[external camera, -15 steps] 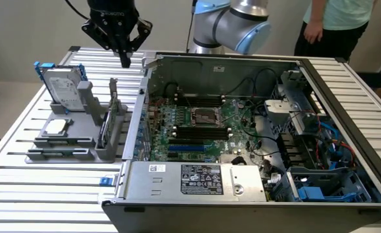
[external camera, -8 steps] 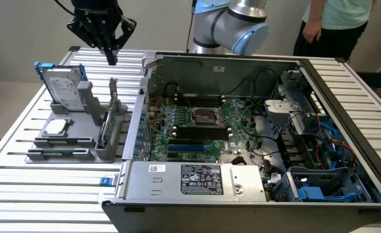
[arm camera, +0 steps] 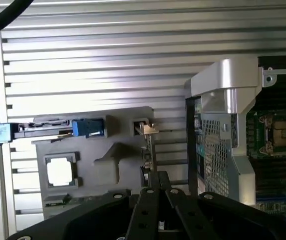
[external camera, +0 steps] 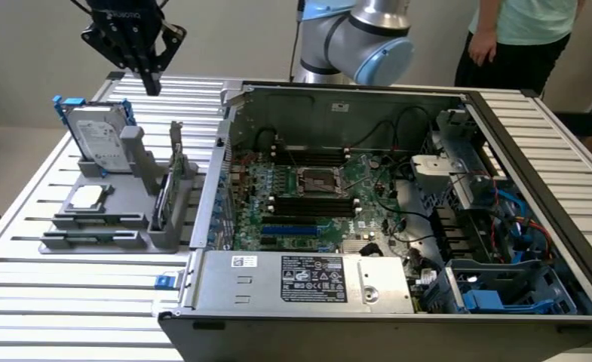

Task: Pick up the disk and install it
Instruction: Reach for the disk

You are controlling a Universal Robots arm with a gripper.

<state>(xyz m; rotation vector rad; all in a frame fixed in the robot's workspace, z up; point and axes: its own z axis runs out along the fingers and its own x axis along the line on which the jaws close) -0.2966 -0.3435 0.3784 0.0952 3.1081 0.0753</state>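
At the exterior view's left, the disk (external camera: 99, 138) is standing upright in a grey holder (external camera: 139, 234). Its silver-grey face is carrying a pale label, and a blue caddy is framing it. Just above and to its right, the gripper (external camera: 153, 84) is hanging clenched, grasping nothing. In the wrist view the disk (arm camera: 45, 127) is showing edge-on, its label hidden. Further right, an open computer case (external camera: 397, 204) is sitting, and a person (external camera: 522, 34) is standing, cut off by the frame.
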